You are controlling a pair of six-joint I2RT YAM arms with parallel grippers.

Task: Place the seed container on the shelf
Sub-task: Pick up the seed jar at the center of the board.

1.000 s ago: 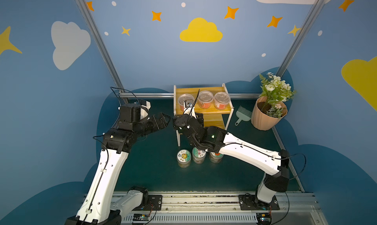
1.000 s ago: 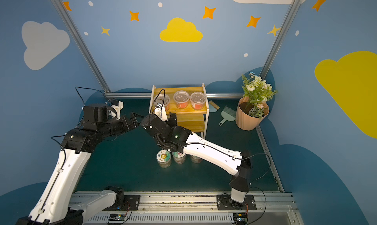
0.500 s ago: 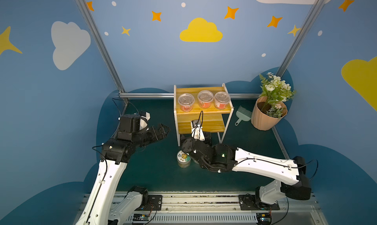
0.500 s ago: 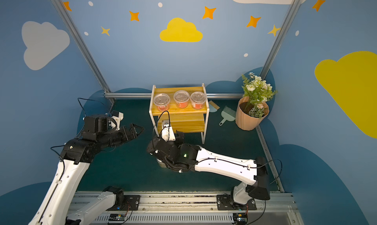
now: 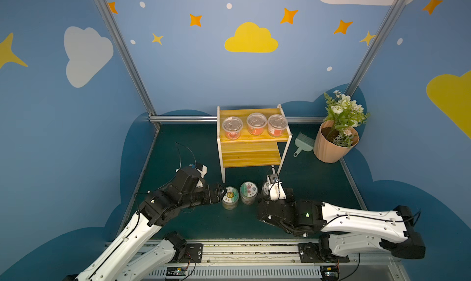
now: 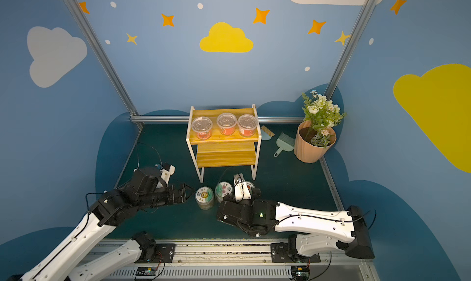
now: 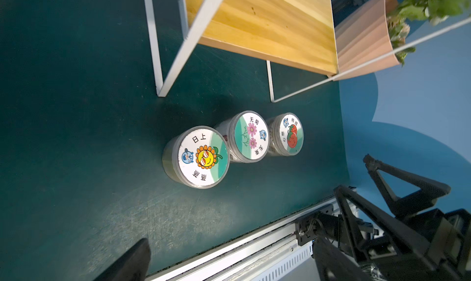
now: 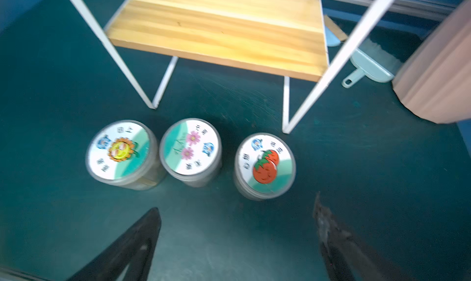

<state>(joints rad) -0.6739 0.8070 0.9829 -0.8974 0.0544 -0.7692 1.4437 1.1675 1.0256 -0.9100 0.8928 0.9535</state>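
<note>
Right wrist view tells most of the story. The right gripper [image 8: 234,205] has its fingers spread wide with only bare green mat [image 8: 229,244] between them, so it's holding nothing. It hangs low, just short of the tomato-lid seed container [image 8: 265,165], which stands upright on the mat. I don't think they're touching, but the shot is a bit blurry.

Going outward along the row, there's the pink-flower seed container [image 8: 190,147] in the middle and the sunflower seed container [image 8: 118,149] at the end. Those two sit close together, and the tomato one stands slightly apart.

In a top view the left gripper [image 6: 190,190] sits just beside the sunflower container. Its fingers look parted too, and there's nothing in them.

The whole row stands on the mat right in front of the front legs of the shelf [image 8: 219,25]. The lower tier is bare wood. Up on the top tier, three clear tubs [image 5: 256,123] with orange labels stand side by side. I can't tell if those count as part of this job.

Progress-wise, I'd say it's barely started for these three. None of them is off the mat and none is gripped. It looks like the reach-in stage, most likely for the tomato one. What's left is pretty much everything:
- close on a container
- lift it clear of its neighbours
- carry it past the white frame
- set it down on a plank and let go

The empty lower tier looks like the obvious landing spot, since the top is mostly taken.
</note>
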